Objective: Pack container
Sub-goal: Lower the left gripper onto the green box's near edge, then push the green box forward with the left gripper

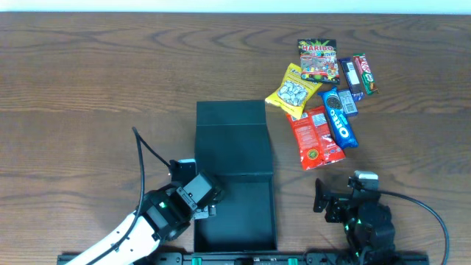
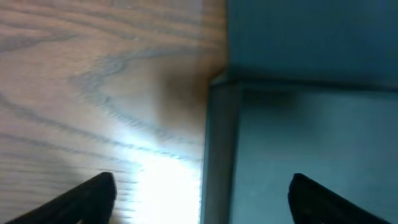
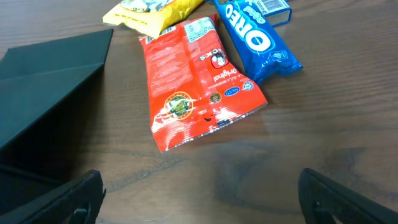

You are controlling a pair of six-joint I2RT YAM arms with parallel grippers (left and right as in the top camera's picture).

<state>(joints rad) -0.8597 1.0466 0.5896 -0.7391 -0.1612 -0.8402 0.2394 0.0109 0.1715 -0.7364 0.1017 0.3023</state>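
Observation:
The dark teal container (image 1: 234, 158) lies in the middle of the table with its flap lid folded back toward the far side. My left gripper (image 1: 204, 204) is at its near left wall. In the left wrist view the left gripper (image 2: 202, 199) is open, its black fingertips (image 2: 93, 196) astride the container wall (image 2: 217, 149), one over the wood and one over the inside. My right gripper (image 1: 340, 197) stands open at the near right. In the right wrist view the right gripper (image 3: 202, 202) hangs over bare wood, short of a red snack packet (image 3: 196, 81).
Snack packets lie at the back right: a Haribo bag (image 1: 318, 59), a yellow packet (image 1: 294, 90), the red packet (image 1: 314, 137), a blue Oreo pack (image 1: 339, 117) and two bars (image 1: 359, 76). The container's side (image 3: 50, 81) is left of the right gripper.

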